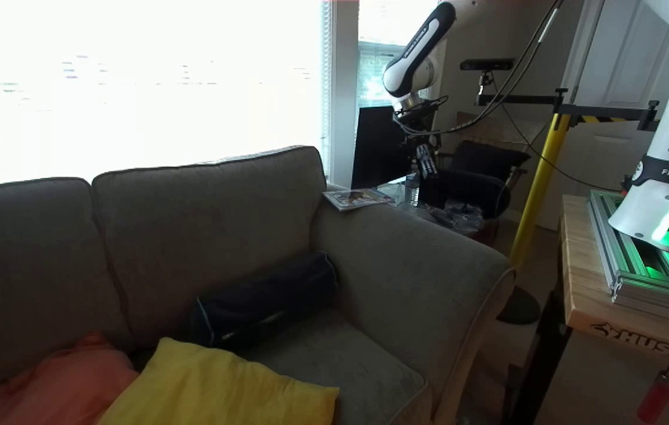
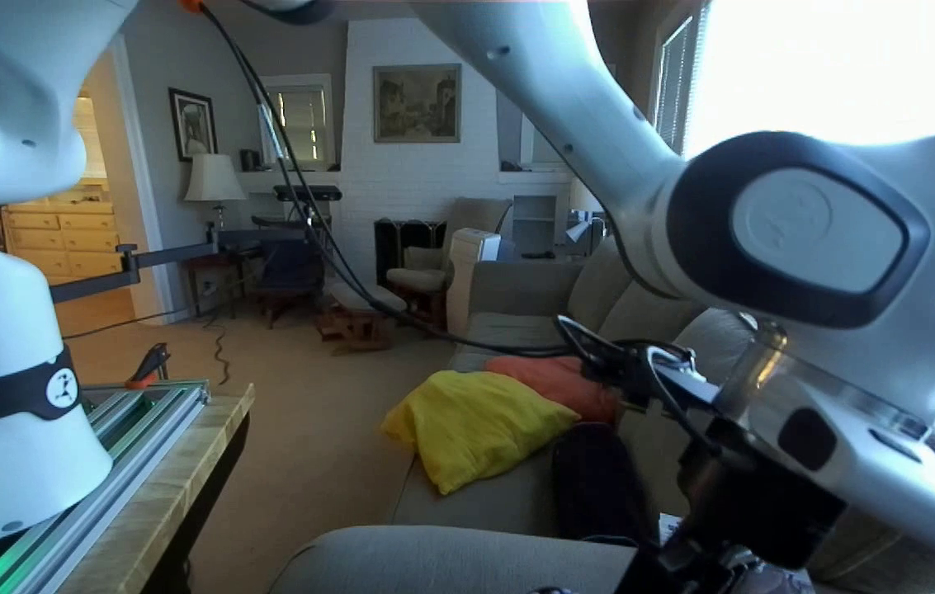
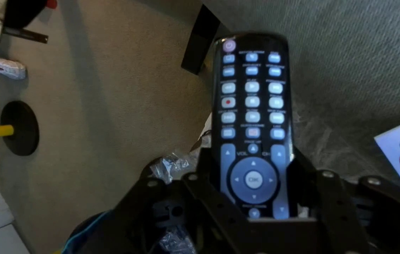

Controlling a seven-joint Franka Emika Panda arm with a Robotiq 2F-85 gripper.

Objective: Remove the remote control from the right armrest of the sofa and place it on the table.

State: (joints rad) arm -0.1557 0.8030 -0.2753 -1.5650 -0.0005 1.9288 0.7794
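Observation:
The black remote control (image 3: 251, 102) with blue-white buttons is held between the fingers of my gripper (image 3: 251, 165) in the wrist view. Its far end points away from the fingers. In an exterior view the remote (image 1: 427, 160) hangs from the gripper (image 1: 421, 144), in the air behind the sofa's right armrest (image 1: 411, 260). A small side table (image 1: 396, 190) shows partly there, behind the armrest. In an exterior view the gripper (image 2: 698, 561) is cut by the bottom edge, and I cannot make out the remote.
A magazine (image 1: 358, 199) lies on the back of the armrest. A clear bottle (image 1: 411, 189) and crumpled plastic (image 1: 458, 215) are near the side table. A dark monitor (image 1: 378, 144) and a black chair (image 1: 470, 177) stand behind. A yellow pole (image 1: 538, 183) stands near the workbench (image 1: 573, 271).

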